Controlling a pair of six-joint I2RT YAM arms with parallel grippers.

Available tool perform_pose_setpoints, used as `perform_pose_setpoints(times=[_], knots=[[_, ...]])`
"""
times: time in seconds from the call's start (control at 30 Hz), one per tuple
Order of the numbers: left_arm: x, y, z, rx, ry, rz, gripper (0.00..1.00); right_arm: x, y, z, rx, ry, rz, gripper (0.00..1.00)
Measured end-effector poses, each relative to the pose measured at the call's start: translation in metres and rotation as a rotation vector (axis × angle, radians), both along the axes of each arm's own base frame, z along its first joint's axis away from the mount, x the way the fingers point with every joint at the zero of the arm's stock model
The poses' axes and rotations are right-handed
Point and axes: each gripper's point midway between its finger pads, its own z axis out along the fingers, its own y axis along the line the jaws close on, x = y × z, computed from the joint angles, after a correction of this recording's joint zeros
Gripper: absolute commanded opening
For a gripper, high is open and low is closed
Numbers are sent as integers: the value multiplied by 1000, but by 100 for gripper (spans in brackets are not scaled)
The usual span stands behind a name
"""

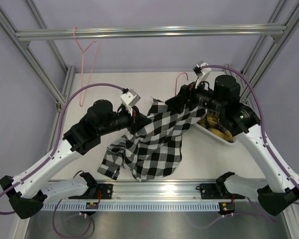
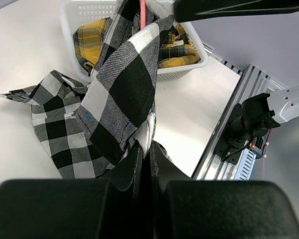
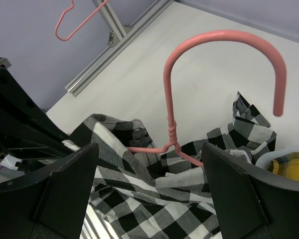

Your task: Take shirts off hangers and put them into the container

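Mounting rail (image 1: 154,188) fronts a white table (image 1: 149,84), checked shirt (image 1: 157,149) trailing, lilac walls (image 1: 154,55).

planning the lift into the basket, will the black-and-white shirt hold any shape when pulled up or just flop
Probably floppy: the black-and-white shirt hangs in folds from the left gripper and pools on the table. It likely drags, and may snag on the pink hanger buried in its folds.
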Motion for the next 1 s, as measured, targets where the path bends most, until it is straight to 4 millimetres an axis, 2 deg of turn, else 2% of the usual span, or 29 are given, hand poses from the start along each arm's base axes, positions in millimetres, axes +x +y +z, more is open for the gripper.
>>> perform_pose_setpoints(times=[0.13, 0.17, 0.23, 0.37, 0.4, 0.43, 0.47, 0.5, 0.53, 0.57, 0.6, 0.63, 0.77, 0.87, 1.0], knots=[[-1, -1, -2, 0, 2, -7, 0, 15, 8, -11, -15, 13, -15, 81], [-1, -1, -3, 1, 3, -7, 0, 19, 10, -14, -21, 20, -21, 73], [-1, -1, -5, 6, 7, -7, 0, 26, 12, -20, -30, 26, -30, 64], [-1, -1, -9, 10, 10, -6, 0, 31, 13, -23, -39, 27, -43, 39], [0, -1, -10, 10, 10, -6, 0, 32, 13, -23, -40, 22, -48, 21], [0, -1, -11, 11, 11, -5, 0, 33, 13, -21, -39, 12, -51, 11], [1, -1, -13, 13, 12, -2, 0, 35, 13, -20, -42, 3, -56, 3], [1, -1, -13, 12, 10, -1, 0, 36, 12, -21, -49, -4, -61, 0], [1, -1, -13, 11, 10, 1, 4, 37, 11, -23, -56, -7, -66, 0], [1, -1, -14, 13, 12, 2, 15, 37, 10, -24, -61, -8, -68, 0], [2, -1, -15, 15, 16, 4, 30, 37, 10, -26, -66, -12, -68, 0], [2, -2, -16, 14, 20, 8, 57, 36, 9, -27, -72, -15, -67, 0], [6, -3, -14, -5, 33, 28, 85, 32, 9, -32, -93, -24, -59, 0], [9, -3, -10, -9, 37, 50, 89, 27, 10, -33, -102, -39, -49, 0], [19, -2, 12, -20, 3, 86, 89, 19, 12, -34, -111, -55, -30, 0]])
